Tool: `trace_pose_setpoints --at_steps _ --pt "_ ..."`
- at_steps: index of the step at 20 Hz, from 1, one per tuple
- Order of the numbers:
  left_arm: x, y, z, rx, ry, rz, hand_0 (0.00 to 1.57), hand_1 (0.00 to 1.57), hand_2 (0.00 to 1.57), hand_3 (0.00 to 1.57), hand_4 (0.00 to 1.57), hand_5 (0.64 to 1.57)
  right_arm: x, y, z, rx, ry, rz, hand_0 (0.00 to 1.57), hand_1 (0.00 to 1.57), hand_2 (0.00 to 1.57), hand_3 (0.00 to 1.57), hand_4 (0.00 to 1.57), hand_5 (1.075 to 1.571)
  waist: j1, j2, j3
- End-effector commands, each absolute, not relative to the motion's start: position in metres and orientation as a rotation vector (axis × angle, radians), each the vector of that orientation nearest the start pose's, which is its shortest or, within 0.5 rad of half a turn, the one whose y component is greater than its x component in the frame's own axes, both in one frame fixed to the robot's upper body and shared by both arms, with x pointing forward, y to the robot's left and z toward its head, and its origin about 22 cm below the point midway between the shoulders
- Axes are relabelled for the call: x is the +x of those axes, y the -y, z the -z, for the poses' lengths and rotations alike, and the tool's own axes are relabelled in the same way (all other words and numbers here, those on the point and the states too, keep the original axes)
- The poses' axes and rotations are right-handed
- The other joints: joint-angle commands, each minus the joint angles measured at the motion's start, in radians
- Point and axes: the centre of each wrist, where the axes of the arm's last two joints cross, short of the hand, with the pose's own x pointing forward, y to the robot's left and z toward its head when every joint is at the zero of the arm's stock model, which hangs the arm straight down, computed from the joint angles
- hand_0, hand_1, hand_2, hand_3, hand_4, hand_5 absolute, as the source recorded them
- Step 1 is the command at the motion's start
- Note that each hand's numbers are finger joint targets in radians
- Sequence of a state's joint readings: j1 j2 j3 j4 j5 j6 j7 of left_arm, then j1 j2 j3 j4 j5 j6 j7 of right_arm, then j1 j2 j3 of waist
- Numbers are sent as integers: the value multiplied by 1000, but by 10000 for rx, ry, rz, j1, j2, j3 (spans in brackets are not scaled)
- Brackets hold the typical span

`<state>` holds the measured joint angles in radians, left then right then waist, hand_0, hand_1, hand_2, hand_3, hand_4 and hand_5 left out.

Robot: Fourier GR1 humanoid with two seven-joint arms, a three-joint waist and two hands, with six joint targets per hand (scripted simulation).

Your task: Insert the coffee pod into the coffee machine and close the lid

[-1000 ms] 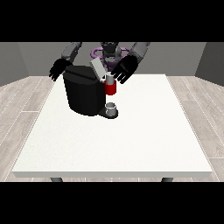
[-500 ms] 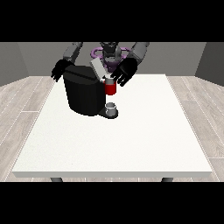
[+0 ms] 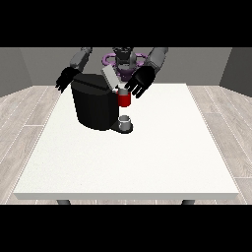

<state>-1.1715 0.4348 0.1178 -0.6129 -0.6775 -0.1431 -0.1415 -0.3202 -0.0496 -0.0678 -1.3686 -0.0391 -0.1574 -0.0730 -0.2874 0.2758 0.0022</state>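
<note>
A coffee machine (image 3: 94,103) stands on the tabletop (image 3: 133,157), toward its far edge and left of centre, with its lid (image 3: 110,77) tilted up at the top. A cup (image 3: 125,121) sits on the machine's base at its right side, below the pod holder (image 3: 124,99). One hand (image 3: 67,78) hangs behind the machine's left shoulder; the other hand (image 3: 140,81) hovers just right of the lid, above the pod holder.

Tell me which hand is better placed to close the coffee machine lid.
The robot's left hand, at the view's right. It hangs open right beside the raised lid and the red pod holder. The other hand sits behind the coffee machine, at its far side.
</note>
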Motion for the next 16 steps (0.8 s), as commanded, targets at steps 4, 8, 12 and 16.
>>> trace_pose_setpoints --at_steps 4,8,12,16 --pt "463 -258 -222 7532 16589 9343 1051 1051 1118 953 365 1571 312 211 -32 -784 17549 726 0 0 0 0 438 1571 -24 -84 -20" --pt "464 -262 -242 7622 16801 9405 1064 1064 1117 952 360 1571 326 213 -53 -567 17668 733 0 0 0 0 477 1571 12 104 -21" --pt "461 -280 -240 7777 16518 10318 567 567 810 640 235 1571 325 213 -60 -694 17700 616 0 0 0 0 459 1571 -31 197 -24" --pt "462 -262 -219 7810 16351 10897 0 0 0 0 0 1571 322 205 -42 -649 17750 1062 0 0 0 0 411 1571 239 203 -20"
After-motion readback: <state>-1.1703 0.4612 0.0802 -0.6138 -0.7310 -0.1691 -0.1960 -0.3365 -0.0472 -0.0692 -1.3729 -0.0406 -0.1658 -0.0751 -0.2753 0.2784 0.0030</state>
